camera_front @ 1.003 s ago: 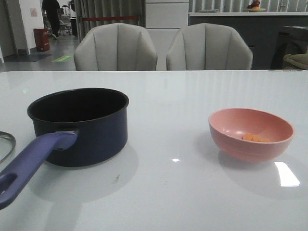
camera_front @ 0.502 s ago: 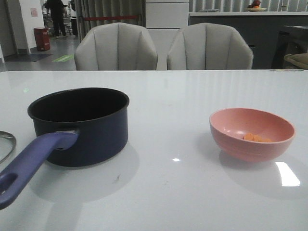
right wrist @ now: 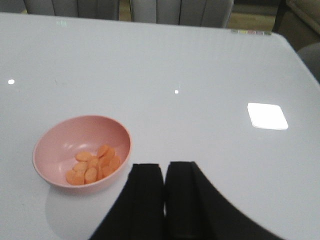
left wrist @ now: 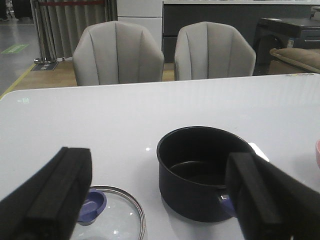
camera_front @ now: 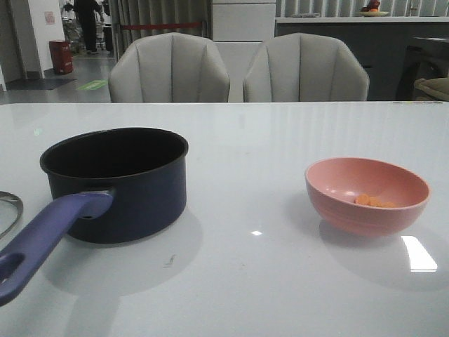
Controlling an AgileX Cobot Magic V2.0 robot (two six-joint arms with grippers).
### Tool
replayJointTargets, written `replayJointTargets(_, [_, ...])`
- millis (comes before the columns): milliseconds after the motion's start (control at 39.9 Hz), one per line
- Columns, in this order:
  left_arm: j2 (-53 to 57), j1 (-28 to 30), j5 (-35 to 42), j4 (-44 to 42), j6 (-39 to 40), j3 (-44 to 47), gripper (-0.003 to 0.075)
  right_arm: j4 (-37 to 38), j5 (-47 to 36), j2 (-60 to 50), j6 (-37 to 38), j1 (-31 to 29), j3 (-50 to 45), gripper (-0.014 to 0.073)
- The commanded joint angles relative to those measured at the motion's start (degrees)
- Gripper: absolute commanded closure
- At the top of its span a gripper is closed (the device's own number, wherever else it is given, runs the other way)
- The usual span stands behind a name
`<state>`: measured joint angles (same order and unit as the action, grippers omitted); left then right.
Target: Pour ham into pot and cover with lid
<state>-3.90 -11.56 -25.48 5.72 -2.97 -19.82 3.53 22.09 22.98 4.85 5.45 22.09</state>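
Note:
The dark navy pot (camera_front: 116,181) stands at the table's left with its purple-blue handle (camera_front: 42,239) pointing toward me; it also shows in the left wrist view (left wrist: 202,170). The glass lid (left wrist: 112,217) with its blue knob (left wrist: 91,205) lies flat on the table to the pot's left; only its rim (camera_front: 8,209) shows in the front view. The ham (right wrist: 95,165), orange chunks, lies in the pink bowl (right wrist: 75,145) at the table's right, also in the front view (camera_front: 373,201). My left gripper (left wrist: 160,200) is open and empty, on the near side of the lid and pot. My right gripper (right wrist: 164,172) is shut and empty, beside the bowl.
Two grey chairs (camera_front: 168,70) (camera_front: 305,69) stand behind the table's far edge. A bright light reflection (right wrist: 267,116) lies on the glossy white table (camera_front: 252,140). Neither arm shows in the front view.
The table's objects have not moved. Only a person in the far background has shifted.

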Motion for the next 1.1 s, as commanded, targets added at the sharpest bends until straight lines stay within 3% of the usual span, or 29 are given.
replayJointTargets(0, [-0.8, -0.5, 4.2, 0.6, 0.1, -1.5, 0.0135, 0.4, -3.7, 2.6, -0.5, -0.4, 2.3, 0.0434])
replayJointTargets(176, [-0.8, -0.5, 4.0, 0.6, 0.1, -1.5, 0.0135, -2.0, -7.9, 6.6, -0.1, -0.4, 3.2, 0.0410])
replayJointTargets(376, [-0.8, -0.5, 4.0, 0.6, 0.1, -1.5, 0.0135, -3.5, -4.2, 15.6, -0.1, -0.4, 7.8, 0.0102])
replayJointTargets(452, [-0.8, -0.5, 4.0, 0.6, 0.1, -1.5, 0.0135, -3.8, -5.3, 18.8, -0.1, -0.4, 9.5, 0.0051])
replayJointTargets(502, [-0.8, -0.5, 4.0, 0.6, 0.1, -1.5, 0.0135, -4.4, -7.5, 20.1, 0.0, -0.4, 10.5, 0.0048])
replayJointTargets(627, [-0.8, -0.5, 3.9, 0.6, 0.1, -1.5, 0.0135, -14.2, -11.1, 23.1, 0.3, -0.4, 11.5, 0.0048])
replayJointTargets(803, [-0.8, -0.5, 3.9, 0.6, 0.1, -1.5, 0.0135, -14.2, 0.6, 39.1, -1.1, -0.4, 21.0, 0.0048])
replayJointTargets(1079, [-0.8, -0.5, 3.8, 0.6, 0.1, -1.5, 0.0135, -14.1, 8.1, 59.6, -2.1, -0.4, 35.5, 0.0048])
